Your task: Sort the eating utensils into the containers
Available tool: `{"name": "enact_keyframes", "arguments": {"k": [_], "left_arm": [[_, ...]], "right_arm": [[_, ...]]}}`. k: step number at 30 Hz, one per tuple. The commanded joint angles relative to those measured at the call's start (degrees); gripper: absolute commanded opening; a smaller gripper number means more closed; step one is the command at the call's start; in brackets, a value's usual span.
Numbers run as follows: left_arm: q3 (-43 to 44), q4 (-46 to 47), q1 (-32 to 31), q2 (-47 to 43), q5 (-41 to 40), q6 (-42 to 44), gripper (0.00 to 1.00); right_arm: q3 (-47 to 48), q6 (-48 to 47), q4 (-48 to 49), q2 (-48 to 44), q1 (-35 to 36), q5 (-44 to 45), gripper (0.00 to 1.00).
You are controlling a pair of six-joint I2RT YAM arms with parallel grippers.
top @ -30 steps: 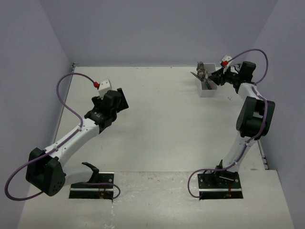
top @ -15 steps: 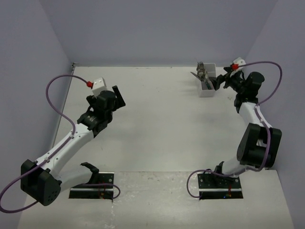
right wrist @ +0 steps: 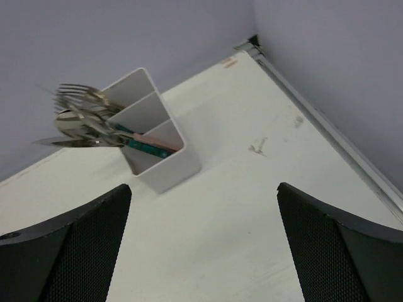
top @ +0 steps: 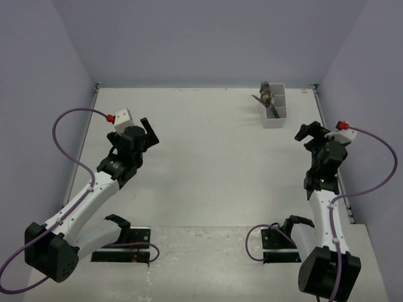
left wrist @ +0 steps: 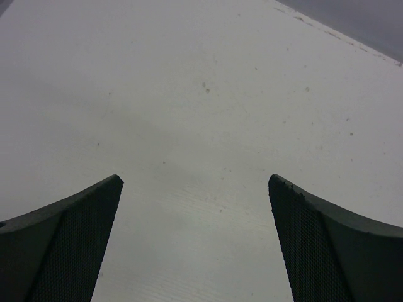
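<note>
The white container (top: 275,109) (right wrist: 160,135) stands at the table's far right. Several eating utensils (top: 267,99) (right wrist: 85,123) lean out of it to the left, metal heads up, with teal and pink handles down inside. My right gripper (top: 312,133) (right wrist: 203,242) hangs open and empty near the right edge, well short of the container. Over on the left side my left gripper (top: 147,130) (left wrist: 195,239) is open too, with only bare tabletop between its fingers.
The table (top: 208,163) is walled by lilac panels at the back and on both sides. A raised rail (right wrist: 327,135) runs along its right edge. Purple cables loop off both arms. The arm bases (top: 123,251) sit at the near edge.
My right gripper has opened and drawn back from the container toward the near right. The left arm has barely moved.
</note>
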Motion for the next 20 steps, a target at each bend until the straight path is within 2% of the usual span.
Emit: {"name": "enact_keyframes", "arguments": {"k": [1, 5, 8, 20], "left_arm": [[0.01, 8.28, 4.25, 1.73, 2.95, 3.26, 1.00], [0.88, 8.74, 9.53, 5.25, 10.50, 2.66, 1.00], [0.18, 9.96, 12.34, 6.23, 15.43, 3.09, 1.00], [-0.79, 9.70, 13.23, 3.33, 13.07, 4.50, 1.00]], "right_arm": [[-3.16, 9.57, -8.52, -4.96, 0.15, 17.51, 0.99], [-0.18, 11.60, -18.18, -6.20, 0.15, 24.38, 0.99], [0.53, 11.51, -20.40, -6.03, 0.15, 24.57, 0.99], [-0.09, 9.75, -17.50, -9.45, 0.15, 25.45, 0.99]]}}
